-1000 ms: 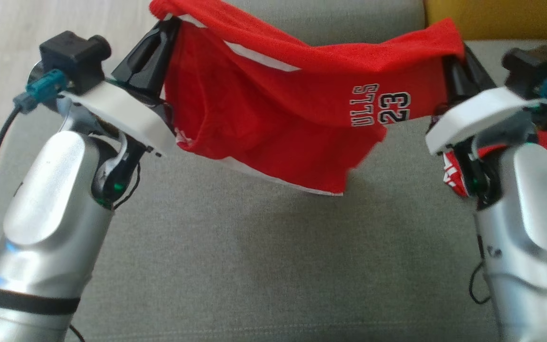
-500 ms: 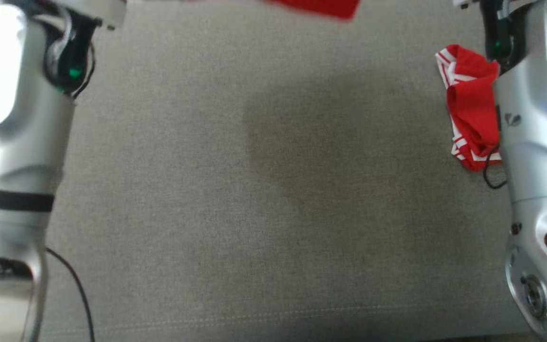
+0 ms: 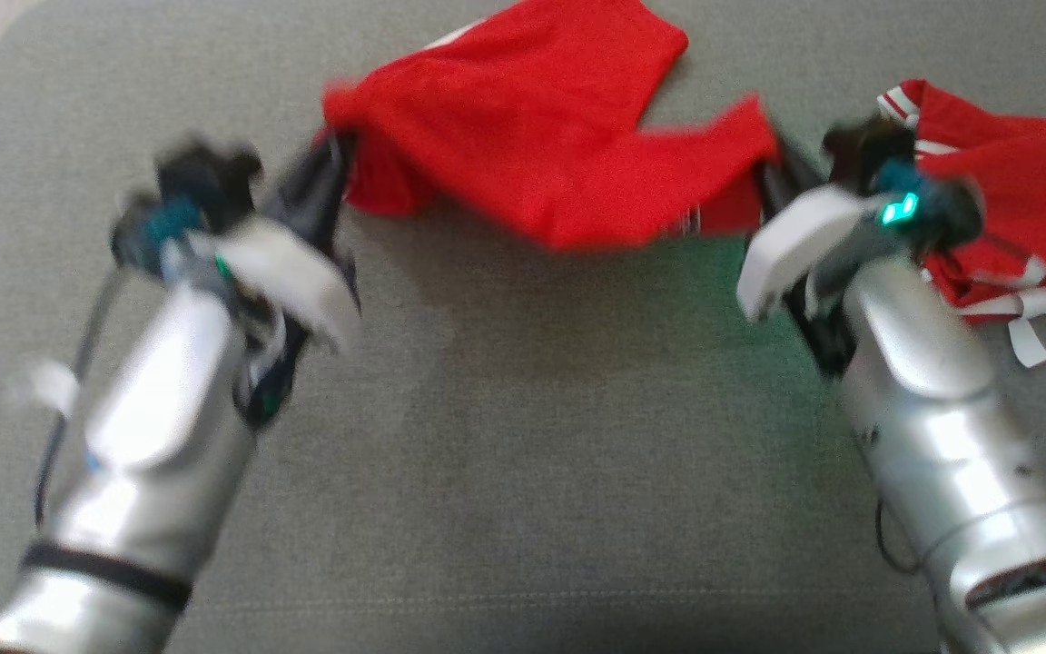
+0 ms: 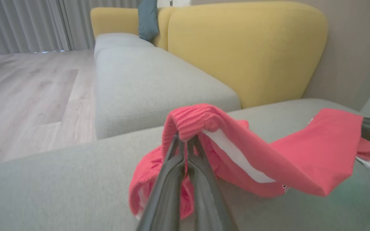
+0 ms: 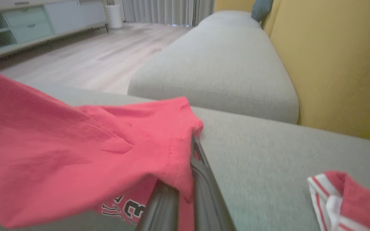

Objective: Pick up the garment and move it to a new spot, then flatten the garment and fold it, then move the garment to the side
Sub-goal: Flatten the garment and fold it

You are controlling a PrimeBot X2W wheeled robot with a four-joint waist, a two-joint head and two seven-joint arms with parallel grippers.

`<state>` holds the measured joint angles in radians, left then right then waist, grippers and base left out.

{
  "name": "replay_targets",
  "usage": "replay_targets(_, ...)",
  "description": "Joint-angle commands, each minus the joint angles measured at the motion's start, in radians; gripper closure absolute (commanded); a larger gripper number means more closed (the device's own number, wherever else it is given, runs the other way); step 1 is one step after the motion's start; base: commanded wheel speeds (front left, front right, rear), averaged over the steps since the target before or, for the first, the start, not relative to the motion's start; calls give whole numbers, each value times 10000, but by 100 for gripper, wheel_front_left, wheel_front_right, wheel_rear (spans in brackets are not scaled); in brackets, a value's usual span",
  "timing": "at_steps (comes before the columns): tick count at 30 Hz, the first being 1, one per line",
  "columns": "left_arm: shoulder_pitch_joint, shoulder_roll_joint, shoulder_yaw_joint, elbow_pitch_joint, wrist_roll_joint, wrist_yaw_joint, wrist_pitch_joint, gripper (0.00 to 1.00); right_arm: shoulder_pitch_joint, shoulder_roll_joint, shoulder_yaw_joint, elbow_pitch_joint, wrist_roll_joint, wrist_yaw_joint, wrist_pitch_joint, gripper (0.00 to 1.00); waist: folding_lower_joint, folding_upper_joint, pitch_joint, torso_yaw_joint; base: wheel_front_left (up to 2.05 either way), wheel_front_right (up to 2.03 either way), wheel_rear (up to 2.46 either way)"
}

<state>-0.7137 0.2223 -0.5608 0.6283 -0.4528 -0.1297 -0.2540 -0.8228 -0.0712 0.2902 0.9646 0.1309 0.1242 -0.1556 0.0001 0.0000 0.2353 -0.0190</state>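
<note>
Red fabric shorts with white trim [image 3: 532, 154] hang stretched between your left gripper [image 3: 334, 159] and right gripper [image 3: 766, 168], each pinching one end, low over the far edge of the grey fabric sofa cushion [image 3: 523, 436]; you seem mid-carry, so next lower and spread them flat.

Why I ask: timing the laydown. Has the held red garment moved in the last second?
Yes, downward. The red garment hung clear above the grey cushion, its shadow well apart; now it sags close to it. The camera shifted too.
</note>
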Motion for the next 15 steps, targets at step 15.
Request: replay_targets(15,2271,1229,-1195,-1180,173,-9,-77,100,1963,-1395,1800,-1536,1489,65,2525,100,-1,0,-980,448,0,0,0)
